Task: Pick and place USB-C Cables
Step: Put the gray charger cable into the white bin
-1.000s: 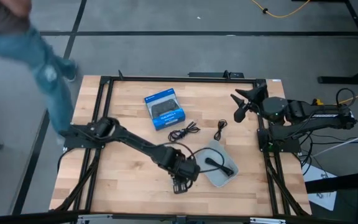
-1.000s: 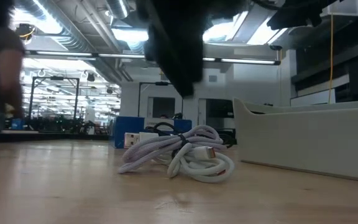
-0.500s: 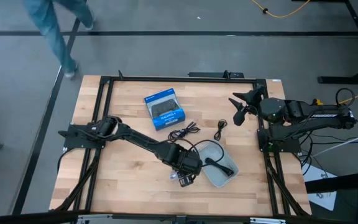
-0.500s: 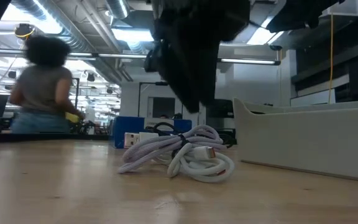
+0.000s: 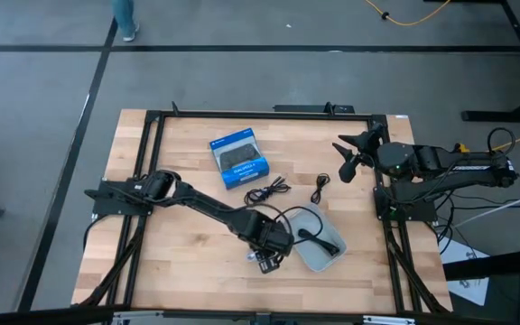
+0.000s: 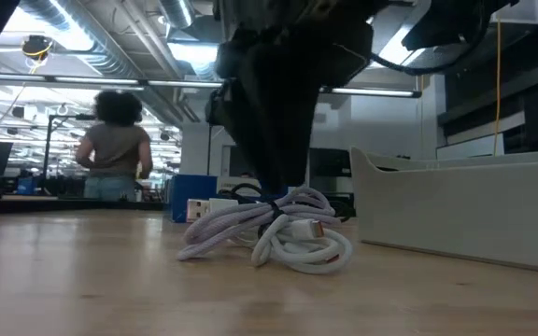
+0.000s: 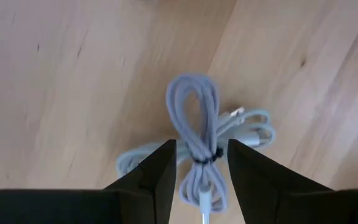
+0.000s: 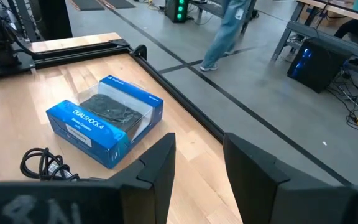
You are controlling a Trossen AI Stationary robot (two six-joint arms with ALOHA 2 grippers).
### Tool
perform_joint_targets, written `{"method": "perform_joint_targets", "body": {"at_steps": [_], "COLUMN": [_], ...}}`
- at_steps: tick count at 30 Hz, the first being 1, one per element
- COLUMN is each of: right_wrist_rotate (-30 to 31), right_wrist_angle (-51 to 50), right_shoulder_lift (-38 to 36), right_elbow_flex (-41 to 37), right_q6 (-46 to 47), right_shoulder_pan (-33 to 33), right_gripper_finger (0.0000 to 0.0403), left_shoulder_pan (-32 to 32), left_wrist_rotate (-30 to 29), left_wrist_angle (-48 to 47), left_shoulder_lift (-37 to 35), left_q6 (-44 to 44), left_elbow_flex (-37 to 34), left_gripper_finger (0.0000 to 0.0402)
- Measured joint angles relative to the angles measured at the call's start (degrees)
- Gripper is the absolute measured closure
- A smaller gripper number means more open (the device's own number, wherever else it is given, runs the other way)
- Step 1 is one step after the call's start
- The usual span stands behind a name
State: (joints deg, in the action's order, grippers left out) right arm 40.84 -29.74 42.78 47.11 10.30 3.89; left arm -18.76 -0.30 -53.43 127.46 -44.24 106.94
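The whitish-silver USB-C cable [image 7: 194, 118] lies bundled on the wood near the table's near edge, and the low view shows it as a pale coil [image 6: 278, 233]. My left gripper [image 7: 201, 149] is open and points down over it, one finger on each side of the bundle's tied middle, without touching. In the high view this gripper [image 5: 267, 263] hides most of the cable. One black cable [image 5: 317, 238] lies in the grey tray. Two loose black cables [image 5: 266, 190] [image 5: 320, 188] rest on the table. My right gripper [image 5: 344, 155] waits open at the far right.
The pale grey tray [image 5: 307, 259] sits just right of my left gripper, and its wall [image 6: 456, 210] rises beside the white cable. The blue box [image 5: 239, 159] lies toward the far edge. A person [image 6: 115, 149] walks in the room behind the table.
My left gripper has come down over the whitish-silver cable and shifted slightly toward the tray, so its fingers now reach the bundle's top. The cable has stayed where it was. A person has walked across the floor beyond the far edge.
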Motion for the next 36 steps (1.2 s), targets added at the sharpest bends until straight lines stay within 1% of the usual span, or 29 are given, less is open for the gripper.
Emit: {"method": "perform_joint_targets", "body": {"at_steps": [6, 21, 23, 27, 32, 36], "right_wrist_rotate": [0.0, 0.0, 0.0, 0.0, -0.4, -0.5], "right_wrist_angle": [0.0, -0.6, -0.6, -0.6, -0.6, -0.6], "right_shoulder_lift": [0.0, 0.0, 0.0, 0.0, 0.0, 0.0], "right_elbow_flex": [0.0, 0.0, 0.0, 0.0, 0.0, 0.0], "right_q6": [0.0, 0.1, 0.1, 0.1, 0.1, 0.1], "right_shoulder_pan": [0.0, 0.0, 0.0, 0.0, 0.0, 0.0], "right_gripper_finger": [0.0263, 0.0263, 0.0263, 0.0263, 0.0263, 0.0263], "left_shoulder_pan": [0.0, 0.0, 0.0, 0.0, 0.1, 0.1], "left_wrist_rotate": [0.7, 1.0, 1.0, 1.0, 0.8, -0.6], "left_wrist_angle": [-2.7, -2.3, -1.5, 1.7, 1.6, 1.6], "left_shoulder_lift": [-0.4, -0.7, -0.7, -0.7, -0.7, -0.5], "left_q6": [-4.8, -4.7, -4.6, -1.6, -2.1, -3.2], "left_elbow_flex": [0.0, 0.0, 0.0, 0.0, 0.0, 0.0], "left_gripper_finger": [0.0264, 0.0264, 0.0264, 0.0264, 0.0264, 0.0264]}}
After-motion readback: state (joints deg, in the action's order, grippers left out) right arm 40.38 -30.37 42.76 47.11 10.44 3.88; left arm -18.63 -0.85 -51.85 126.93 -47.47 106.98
